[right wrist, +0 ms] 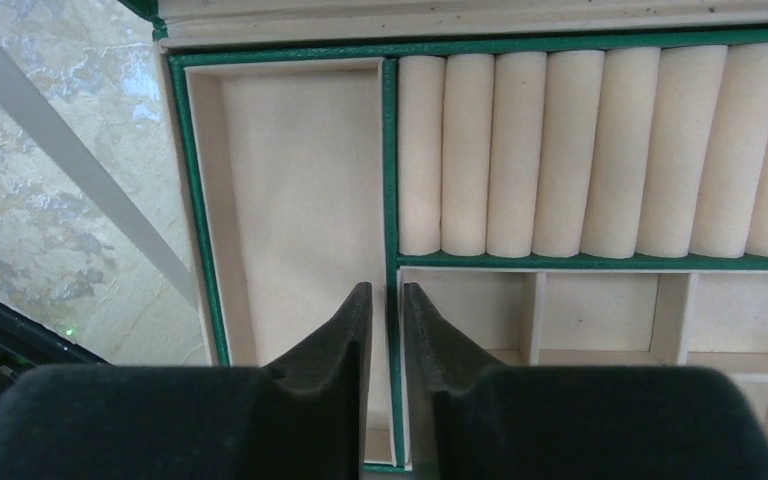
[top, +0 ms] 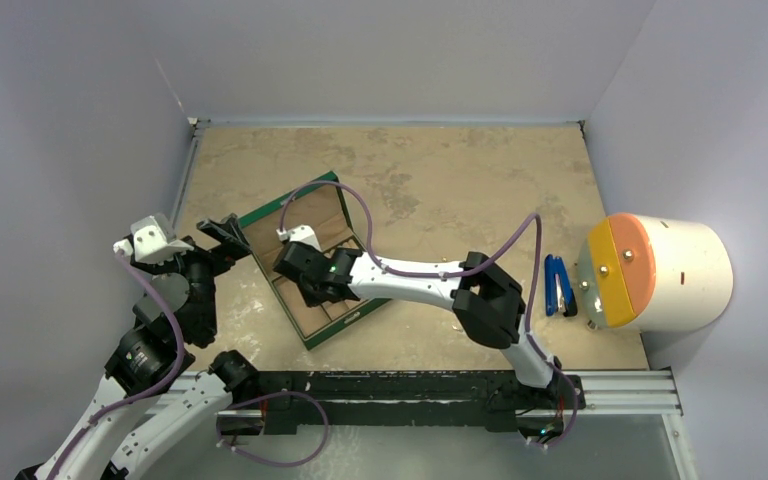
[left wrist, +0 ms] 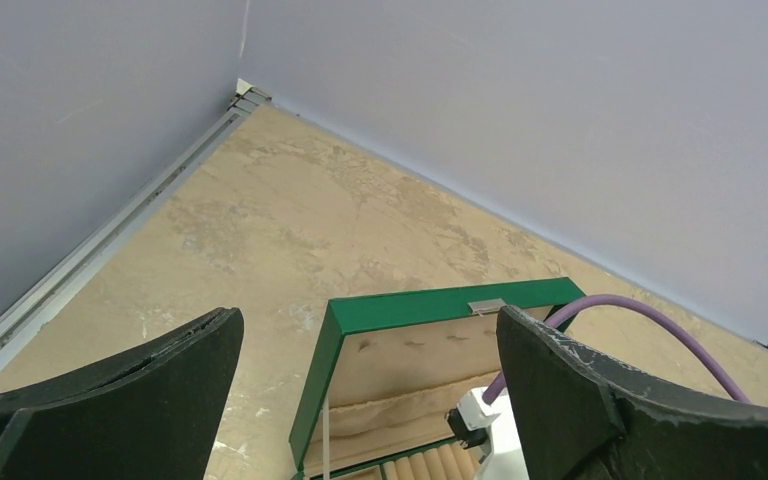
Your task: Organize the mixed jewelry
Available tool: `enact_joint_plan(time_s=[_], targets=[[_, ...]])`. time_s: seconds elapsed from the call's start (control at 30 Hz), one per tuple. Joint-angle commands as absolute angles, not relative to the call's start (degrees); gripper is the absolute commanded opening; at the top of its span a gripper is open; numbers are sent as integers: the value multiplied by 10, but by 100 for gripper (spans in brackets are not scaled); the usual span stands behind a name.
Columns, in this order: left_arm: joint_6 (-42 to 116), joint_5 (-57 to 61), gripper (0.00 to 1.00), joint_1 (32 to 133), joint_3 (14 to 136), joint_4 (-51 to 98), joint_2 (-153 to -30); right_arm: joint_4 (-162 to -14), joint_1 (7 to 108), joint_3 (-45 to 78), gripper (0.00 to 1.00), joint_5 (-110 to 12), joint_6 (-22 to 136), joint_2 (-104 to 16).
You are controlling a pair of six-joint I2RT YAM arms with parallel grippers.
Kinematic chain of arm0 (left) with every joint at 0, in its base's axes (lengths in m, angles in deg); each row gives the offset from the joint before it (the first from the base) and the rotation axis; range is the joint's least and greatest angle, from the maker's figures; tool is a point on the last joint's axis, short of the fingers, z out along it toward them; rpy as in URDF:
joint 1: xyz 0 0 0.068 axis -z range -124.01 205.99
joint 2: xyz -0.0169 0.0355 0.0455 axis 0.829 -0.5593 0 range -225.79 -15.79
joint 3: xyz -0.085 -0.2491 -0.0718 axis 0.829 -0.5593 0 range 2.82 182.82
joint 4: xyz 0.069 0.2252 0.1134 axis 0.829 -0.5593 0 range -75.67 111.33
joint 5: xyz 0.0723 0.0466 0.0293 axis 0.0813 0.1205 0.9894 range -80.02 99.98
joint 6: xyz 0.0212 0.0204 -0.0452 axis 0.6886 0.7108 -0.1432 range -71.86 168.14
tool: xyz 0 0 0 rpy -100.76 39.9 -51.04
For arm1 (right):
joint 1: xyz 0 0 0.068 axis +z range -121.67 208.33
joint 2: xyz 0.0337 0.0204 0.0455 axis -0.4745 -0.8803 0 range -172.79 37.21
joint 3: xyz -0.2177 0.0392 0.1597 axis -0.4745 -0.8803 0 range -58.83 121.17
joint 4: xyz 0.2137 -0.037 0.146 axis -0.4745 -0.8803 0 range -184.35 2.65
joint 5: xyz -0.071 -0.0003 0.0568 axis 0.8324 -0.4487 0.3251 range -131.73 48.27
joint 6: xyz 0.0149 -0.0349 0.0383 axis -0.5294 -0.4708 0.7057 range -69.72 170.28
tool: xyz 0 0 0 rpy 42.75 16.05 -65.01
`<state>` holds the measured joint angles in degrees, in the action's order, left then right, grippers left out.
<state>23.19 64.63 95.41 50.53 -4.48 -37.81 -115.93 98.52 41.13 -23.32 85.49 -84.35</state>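
Right pincer (right wrist: 386,330) nearly closed, empty, over green box (right wrist: 390,180) divider, left pincer (left wrist: 370,380) spread wide, empty.

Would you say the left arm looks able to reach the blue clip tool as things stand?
Probably not: the blue clip tool lies far right beside the cylinder, with the right arm and green box between it and the left gripper.

The right gripper (top: 305,268) hangs over the open green box (top: 312,258). The left gripper (top: 222,235) sits at its nine o'clock. A blue tool (top: 559,285) lies at three o'clock.
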Motion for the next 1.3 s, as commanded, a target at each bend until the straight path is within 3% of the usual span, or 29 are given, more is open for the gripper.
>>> enact_joint_plan(time_s=[0.0,0.13,0.4,0.67,0.97,1.27], targets=[[227,641,98,953,519,-29,-386,-1170,992,411,23,-237,868,-833],[228,640,98,952,519,-29,-389,-1163,991,400,32,-241,858,-808],[229,636,98,952,519,-29,-397,-1165,988,370,39,-186,827,-736],[230,632,98,953,518,-29,-409,-1153,964,242,44,-139,794,-627],[233,626,98,953,519,-29,-424,-1047,870,80,47,-230,763,-512],[236,624,98,953,520,-30,-440,-997,818,64,49,-304,754,-535]])
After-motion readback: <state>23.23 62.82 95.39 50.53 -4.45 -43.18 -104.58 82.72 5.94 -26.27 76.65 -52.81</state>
